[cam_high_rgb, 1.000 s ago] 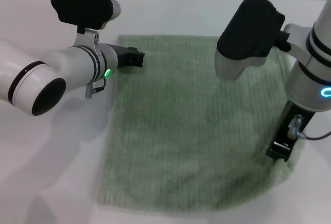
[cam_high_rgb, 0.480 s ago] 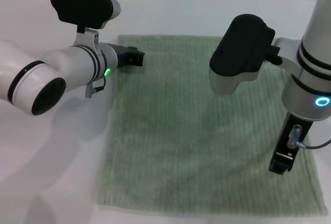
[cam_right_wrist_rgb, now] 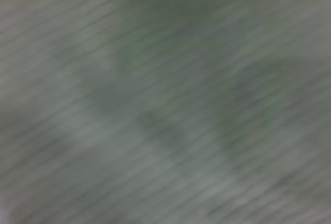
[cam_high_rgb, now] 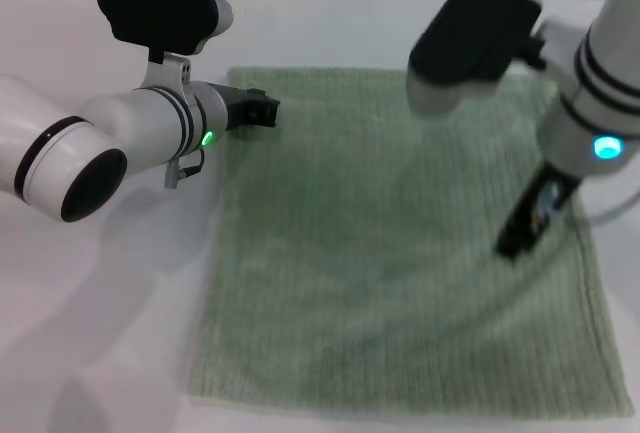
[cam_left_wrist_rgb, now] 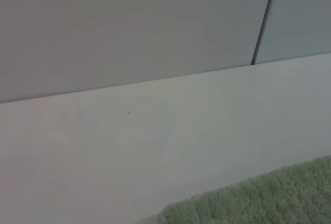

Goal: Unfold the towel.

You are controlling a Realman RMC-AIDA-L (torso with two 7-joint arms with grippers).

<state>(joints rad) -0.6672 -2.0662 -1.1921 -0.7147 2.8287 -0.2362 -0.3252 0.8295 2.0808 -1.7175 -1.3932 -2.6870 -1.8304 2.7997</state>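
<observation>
The pale sage-green towel (cam_high_rgb: 380, 253) lies spread flat on the white table (cam_high_rgb: 120, 333), with three corners showing. My left gripper (cam_high_rgb: 262, 110) rests at the towel's far left corner. Over the right part of the towel hangs my right gripper (cam_high_rgb: 520, 238), blurred, apart from the cloth and with nothing in it. In the left wrist view only a fuzzy edge of the towel (cam_left_wrist_rgb: 258, 198) shows beyond bare table. Ribbed towel (cam_right_wrist_rgb: 165, 100) fills the right wrist view.
A grey wall (cam_left_wrist_rgb: 129, 27) stands behind the table's far edge. White table surface surrounds the towel on the left and at the back.
The near right corner of the towel, held bunched a second ago, dropped flat. My right gripper then moved back over the towel. The left arm has not moved.
</observation>
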